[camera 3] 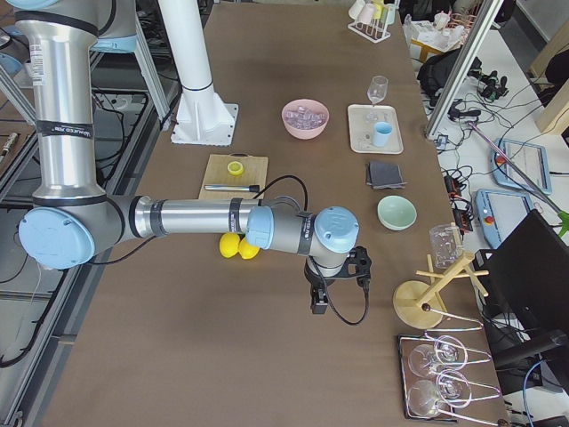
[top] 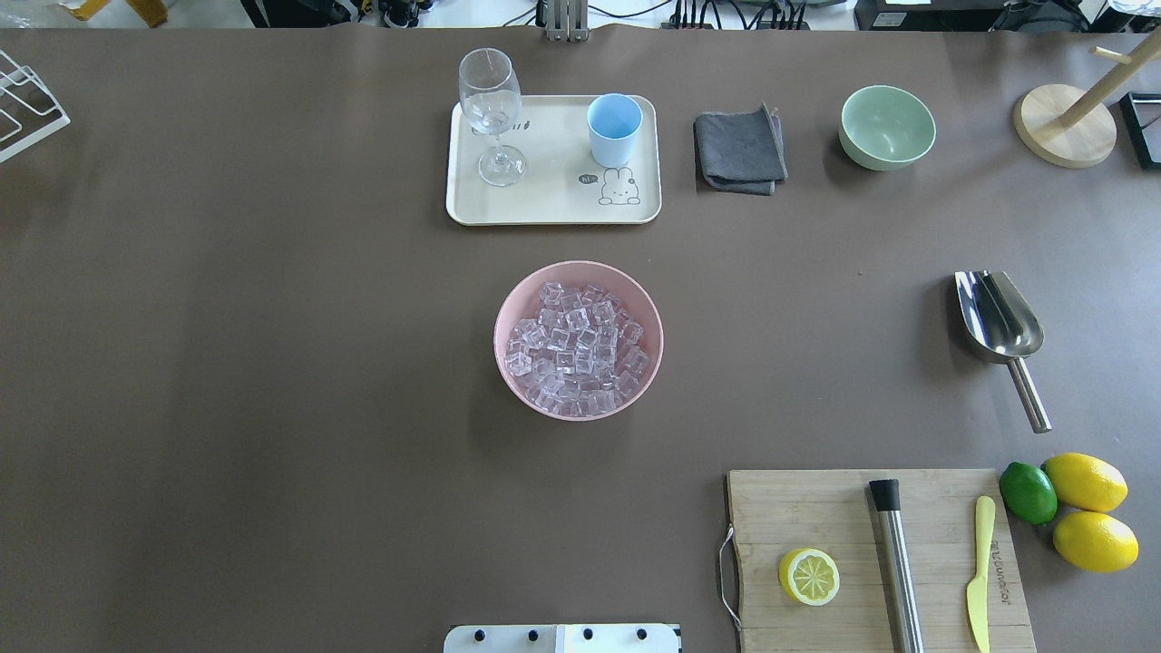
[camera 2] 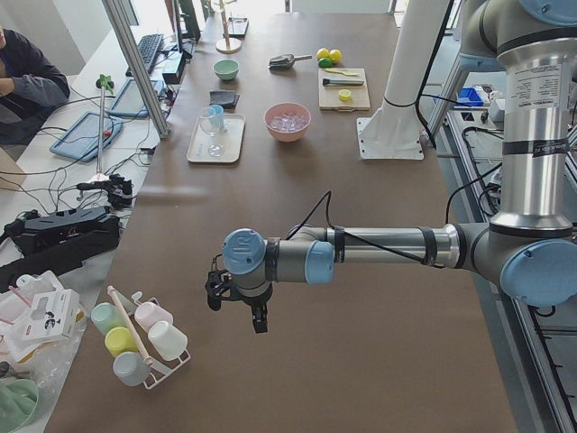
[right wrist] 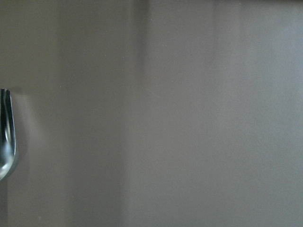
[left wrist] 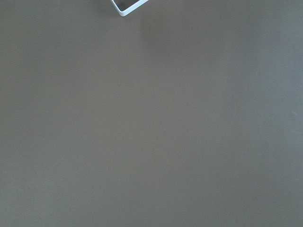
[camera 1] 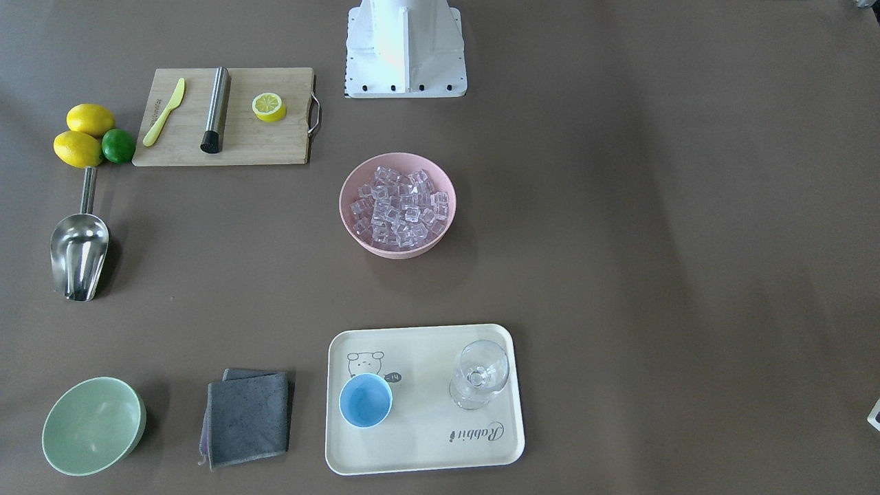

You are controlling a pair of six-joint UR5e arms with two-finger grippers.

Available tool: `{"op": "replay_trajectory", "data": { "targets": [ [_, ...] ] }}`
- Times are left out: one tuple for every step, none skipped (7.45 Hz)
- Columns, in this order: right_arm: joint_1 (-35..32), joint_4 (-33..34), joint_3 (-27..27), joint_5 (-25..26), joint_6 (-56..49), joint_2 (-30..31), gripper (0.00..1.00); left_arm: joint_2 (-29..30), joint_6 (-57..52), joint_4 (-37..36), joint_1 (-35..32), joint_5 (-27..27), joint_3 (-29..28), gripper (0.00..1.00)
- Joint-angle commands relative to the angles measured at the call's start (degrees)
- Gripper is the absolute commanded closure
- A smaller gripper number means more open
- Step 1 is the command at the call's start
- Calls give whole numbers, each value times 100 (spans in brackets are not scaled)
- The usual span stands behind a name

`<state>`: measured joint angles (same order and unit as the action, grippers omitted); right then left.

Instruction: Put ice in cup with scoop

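Many clear cubes of ice (top: 577, 349) are heaped in a pink bowl (top: 580, 414) at mid-table. Beyond it, on the far side from the robot, the light-blue cup (top: 614, 129) is set upright on a cream rabbit-print tray (top: 544, 204), near a clear wine glass (top: 491, 100) on the same tray. The steel scoop (top: 998, 317) is laid flat on the brown table (top: 272, 363) toward the robot's right, well apart from the bowl, handle pointed toward the robot. A folded grey cloth (top: 739, 150) and a pale green bowl (top: 886, 127) are placed right of the tray. A wooden cutting board (top: 843, 517) is loaded with a lemon half (top: 808, 576), a steel cylinder (top: 896, 562) and a yellow knife (top: 980, 571). The left gripper (camera 2: 236, 307) and right gripper (camera 3: 333, 285) are hung over bare table at opposite ends, seen only in side views; finger spread cannot be told.
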<state>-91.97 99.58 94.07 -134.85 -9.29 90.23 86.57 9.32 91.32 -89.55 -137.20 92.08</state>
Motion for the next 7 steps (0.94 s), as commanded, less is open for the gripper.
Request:
{"op": "replay_trajectory", "data": {
  "targets": [
    [4, 52, -3, -41, -37, 55, 0, -9, 0, 0, 17, 0, -6, 1],
    [-5, 44, 58, -50, -38, 82, 0, -9, -9, 0, 17, 0, -6, 1],
    [-5, 44, 15, -42, -38, 100, 0, -9, -9, 17, 17, 0, -41, 1],
    [-5, 44, -3, -33, -38, 91, 0, -9, -9, 18, 17, 0, -67, 1],
    [-5, 44, -12, -33, -38, 100, 0, 0, 0, 18, 34, 0, -85, 1],
    [-5, 35, -20, -33, -38, 100, 0, 9, 26, 9, 95, 0, -41, 1],
    [-5, -17, 14, -24, -20, 126, 0, 44, 35, 17, 96, -9, -24, 1]
  ]
}}
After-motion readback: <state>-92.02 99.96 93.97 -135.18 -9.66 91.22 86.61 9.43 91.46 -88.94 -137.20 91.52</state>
